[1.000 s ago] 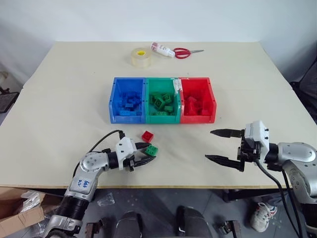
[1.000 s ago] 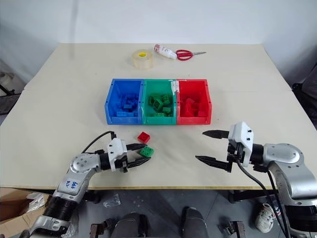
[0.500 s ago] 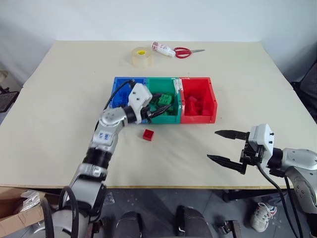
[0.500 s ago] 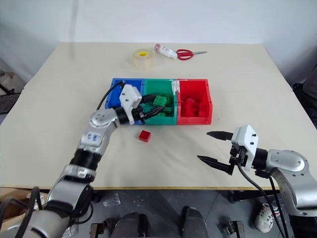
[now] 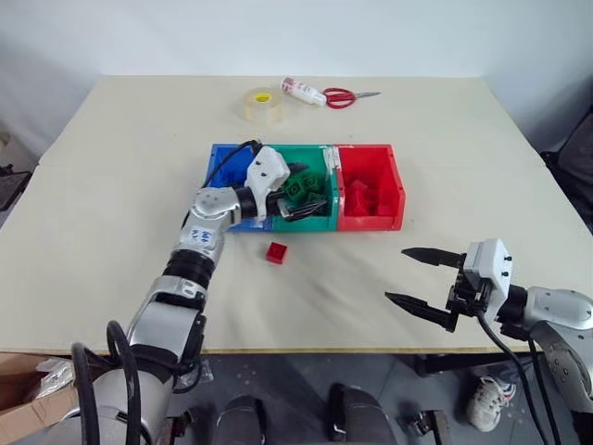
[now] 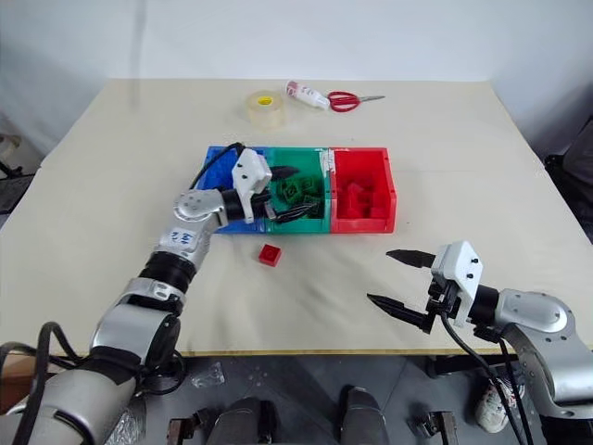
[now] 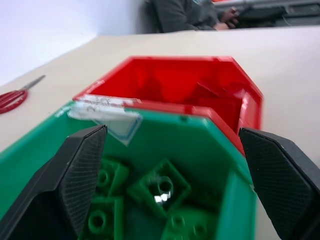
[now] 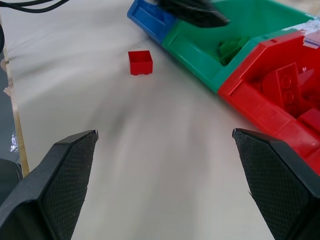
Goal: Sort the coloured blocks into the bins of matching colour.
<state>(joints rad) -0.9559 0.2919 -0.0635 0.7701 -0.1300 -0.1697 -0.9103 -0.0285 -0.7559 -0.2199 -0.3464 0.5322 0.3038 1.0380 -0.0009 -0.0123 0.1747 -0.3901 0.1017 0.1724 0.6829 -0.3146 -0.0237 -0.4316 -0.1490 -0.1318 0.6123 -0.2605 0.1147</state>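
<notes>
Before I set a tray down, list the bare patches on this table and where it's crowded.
Free: the table left of the blue bin, the stretch right of the red bin, and the band between bins and tape roll. Crowded: the bins, the left gripper over the green bin, the red block, and the right gripper.

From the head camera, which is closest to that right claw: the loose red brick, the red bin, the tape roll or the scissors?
From the right gripper:
1. Red bin, just beyond it.
2. Loose red brick, on the table towards the left; clearly farther than the bin.
3. Scissors, far edge.
4. Tape roll, far edge, further left.
</notes>
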